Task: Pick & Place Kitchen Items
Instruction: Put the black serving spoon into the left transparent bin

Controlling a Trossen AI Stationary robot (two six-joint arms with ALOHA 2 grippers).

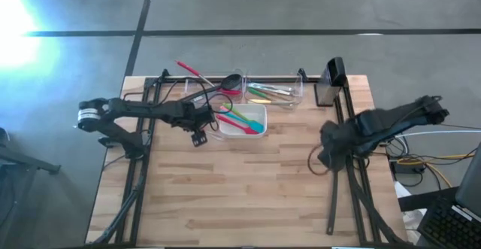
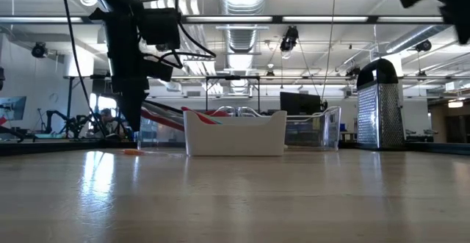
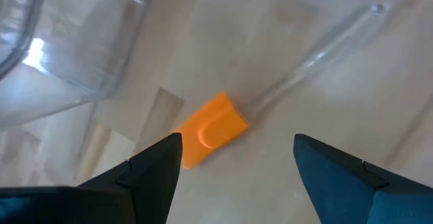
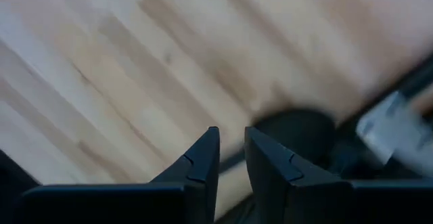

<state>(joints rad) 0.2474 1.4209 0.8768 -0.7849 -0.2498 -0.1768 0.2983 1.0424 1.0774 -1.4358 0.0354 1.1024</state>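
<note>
An orange spatula head (image 3: 213,128) on a clear handle (image 3: 318,55) lies flat on the wooden table; the low view shows it as an orange sliver (image 2: 134,152). My left gripper (image 3: 237,139) hangs above it, open, one finger on each side of the head and clear of it; in the high view it (image 1: 199,138) is just left of the white dish (image 1: 264,107). Pink and teal utensils (image 1: 240,119) lie in that dish. My right gripper (image 4: 231,139) points down over a black long-handled utensil at the right, with a narrow gap between its fingers and nothing in it.
Clear bins (image 1: 274,91) behind the dish hold more utensils, with a red one (image 1: 192,72) and a black ladle (image 1: 229,82) reaching out to the left. A metal grater (image 2: 377,103) stands at the far right. The near half of the table is bare wood but for a long black handle at the right.
</note>
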